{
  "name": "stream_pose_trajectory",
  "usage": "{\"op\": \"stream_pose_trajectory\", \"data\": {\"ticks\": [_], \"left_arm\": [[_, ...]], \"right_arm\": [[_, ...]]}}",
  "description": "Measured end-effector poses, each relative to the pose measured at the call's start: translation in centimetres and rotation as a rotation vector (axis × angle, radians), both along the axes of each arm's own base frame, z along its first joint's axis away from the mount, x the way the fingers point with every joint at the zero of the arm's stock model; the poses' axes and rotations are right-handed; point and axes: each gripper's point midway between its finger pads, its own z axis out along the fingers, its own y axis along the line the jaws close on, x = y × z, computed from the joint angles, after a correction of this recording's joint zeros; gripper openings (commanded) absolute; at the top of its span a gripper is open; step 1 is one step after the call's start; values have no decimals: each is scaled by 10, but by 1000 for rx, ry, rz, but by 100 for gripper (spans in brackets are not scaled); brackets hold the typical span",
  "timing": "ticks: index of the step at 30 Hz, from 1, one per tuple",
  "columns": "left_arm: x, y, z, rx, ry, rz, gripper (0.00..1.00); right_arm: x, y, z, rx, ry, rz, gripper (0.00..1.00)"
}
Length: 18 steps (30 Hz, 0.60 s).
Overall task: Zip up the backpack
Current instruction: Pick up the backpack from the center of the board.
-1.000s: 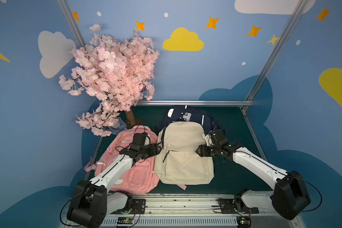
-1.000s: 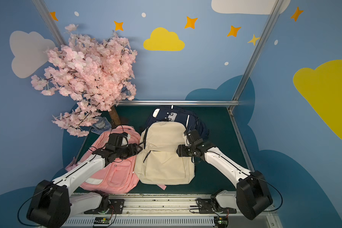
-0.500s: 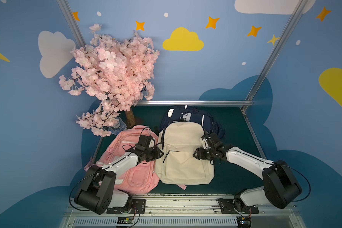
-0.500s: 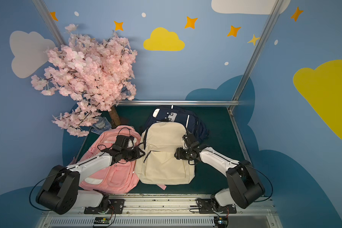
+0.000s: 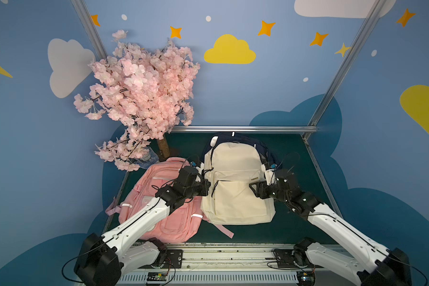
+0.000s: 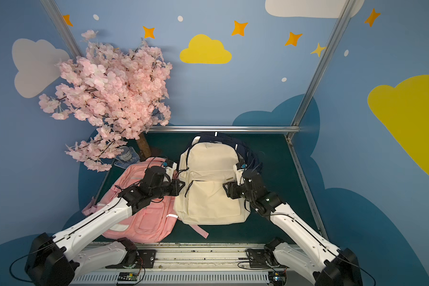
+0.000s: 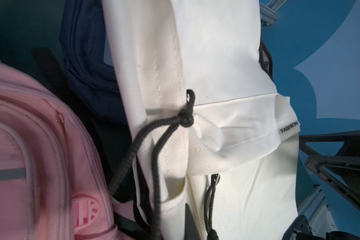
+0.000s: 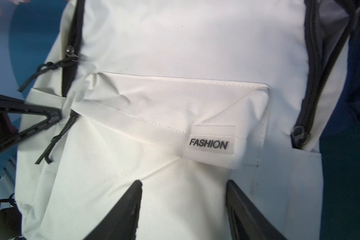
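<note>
With the cream backpack [image 5: 235, 188] lying mid-frame on the bench [image 5: 295, 153], left claw [image 8: 52, 117] clenched at its edge and right claw [image 8: 185, 182] spread, a pinch missing the pull cord [image 7: 186, 120] may drag fabric only.

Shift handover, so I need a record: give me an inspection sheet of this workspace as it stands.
Surface: green mat.
Job's things: cream backpack face up mid-mat; main zipper gapes along one side.
Clutter: pink backpack beside it, navy backpack under its top, blossom tree, bottle.
Grippers: left gripper shut at the cream backpack's edge, pinched thing unclear; right gripper open over its front.
Cables: black cables loop by the arm bases.
Surroundings: blue walls with clouds, stars; metal frame.
</note>
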Motion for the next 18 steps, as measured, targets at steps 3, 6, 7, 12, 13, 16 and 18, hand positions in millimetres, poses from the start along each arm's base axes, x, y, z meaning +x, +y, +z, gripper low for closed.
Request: {"op": "stream_pose_trajectory", "data": {"ticks": [3,6,7,12,13,16,18], "left_arm": [[-6,-4,11,17,-53,-26,10],[-12,-8,17,32,-77,-49,9],[-12,-7,17,34,-81,-48,9],[-11,0,18,46,-88,-15,6],[-10,3,18,45,-86,-5,6],[-9,21,10,32,-66,45,6],[-11,27,4,22,-52,54,6]], "right_arm": [[-9,6,21,-8,-136,66,66],[-11,13,30,-50,-226,106,69],[-9,13,31,-64,-240,103,75],[8,-2,22,-141,-249,-1,83],[11,-6,20,-146,-237,-29,83],[18,-22,10,-155,-187,-102,80],[15,-24,3,-144,-173,-94,77]]}}
